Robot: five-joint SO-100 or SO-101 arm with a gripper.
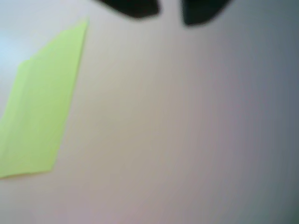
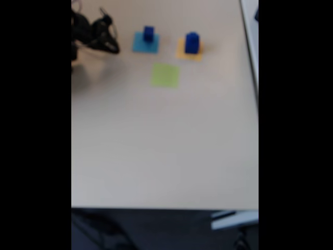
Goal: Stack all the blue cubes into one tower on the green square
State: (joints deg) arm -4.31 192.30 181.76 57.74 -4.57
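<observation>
Pale beige tabletop [image 2: 166,151] fills both views, bare apart from a few small things near its far edge. Wrist view: two dark fingertips [image 1: 135,7] poke in at the top edge, nothing gripped; gripper [image 1: 170,11] is shut. Lower left of the tips lies the green square [image 1: 42,102], flat on the table, well apart from them, its left side cut by the frame. Fixed view: black arm [image 2: 93,36] sits at the far left corner, gripper end pointing right, jaws too small to read there. Just right of it is a light-blue square [image 2: 144,45] w/ a smaller blue cube [image 2: 149,33] on it; further right an orange-yellow square [image 2: 188,52] carries a bigger blue cube [image 2: 192,42]. Green square [image 2: 166,75] lies nearer the camera, roughly between those two, w/ no cube on it.
</observation>
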